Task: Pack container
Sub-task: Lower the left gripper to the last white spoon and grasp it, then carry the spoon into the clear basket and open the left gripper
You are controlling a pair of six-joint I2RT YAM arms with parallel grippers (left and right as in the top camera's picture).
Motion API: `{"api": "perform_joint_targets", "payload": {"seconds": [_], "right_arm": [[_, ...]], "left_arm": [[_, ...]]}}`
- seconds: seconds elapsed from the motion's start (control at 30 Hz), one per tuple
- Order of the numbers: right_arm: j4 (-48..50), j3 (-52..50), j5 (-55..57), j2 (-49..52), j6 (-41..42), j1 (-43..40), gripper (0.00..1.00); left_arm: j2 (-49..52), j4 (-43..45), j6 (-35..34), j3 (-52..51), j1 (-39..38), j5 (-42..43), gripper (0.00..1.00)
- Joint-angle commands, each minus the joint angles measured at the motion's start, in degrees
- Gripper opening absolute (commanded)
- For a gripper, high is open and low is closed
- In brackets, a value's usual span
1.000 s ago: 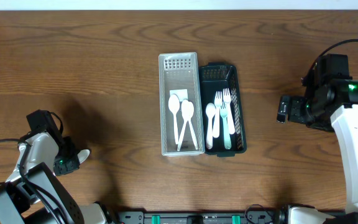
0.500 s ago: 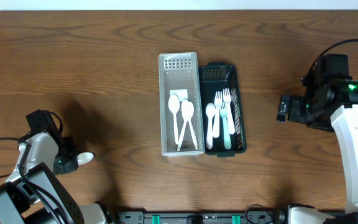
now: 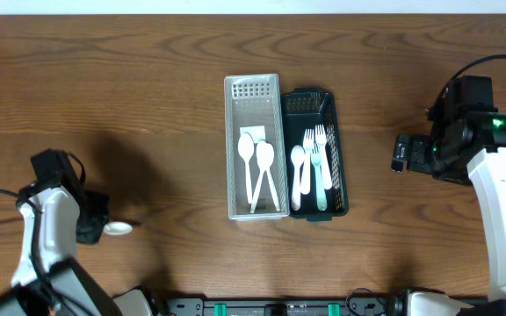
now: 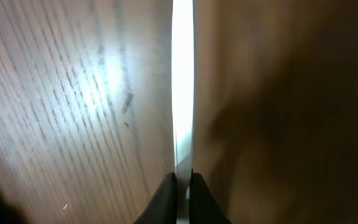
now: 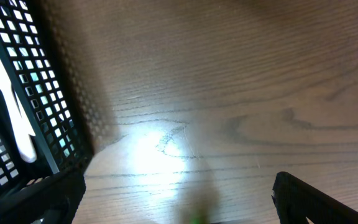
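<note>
Brown wooden table (image 3: 148, 105) bare and wide on both sides, white perforated plastic tray (image 3: 232, 149) touching black mesh plastic basket (image 3: 342, 175) at centre, white plastic spoon (image 3: 119, 228) far left.

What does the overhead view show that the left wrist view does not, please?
Only overhead: the white basket holding three spoons, the black basket holding forks, and the right arm. Only left wrist: the close-up of fingertips pinching the thin white handle. Both: the left gripper, its held spoon and the wooden table.
</note>
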Motion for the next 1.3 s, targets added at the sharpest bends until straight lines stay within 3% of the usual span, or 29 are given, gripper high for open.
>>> {"api": "perform_joint_targets", "payload": {"seconds": [0.0, 0.33, 0.53, 0.73, 0.93, 1.27], "right_arm": [[0.11, 0.07, 0.20, -0.15, -0.87, -0.50, 0.99], [-0.35, 0.07, -0.28, -0.15, -0.85, -0.50, 0.99], [-0.35, 0.07, -0.44, -0.15, -0.87, -0.50, 0.99], [-0.33, 0.07, -0.44, -0.15, -0.87, -0.50, 0.99], [-0.37, 0.07, -0.44, -0.15, -0.87, -0.50, 0.99], [-0.70, 0.07, -0.44, -0.15, -0.87, -0.50, 0.99]], "left_arm": [[-4.96, -2.38, 9.49, 5.01, -3.93, -0.07, 0.06], [-9.07, -15.65, 22.40, 27.02, -27.23, -0.04, 0.06], [-6.69, -14.91, 32.57, 37.27, -44.11, -0.07, 0.06], [-1.79, -10.71, 42.60, 39.43, -58.34, -0.11, 0.06], [6.56, -4.57, 43.87, 39.41, -64.35, -0.09, 0.06], [20.90, 0.72, 40.09, 39.41, -64.57, -0.09, 0.06]]}}
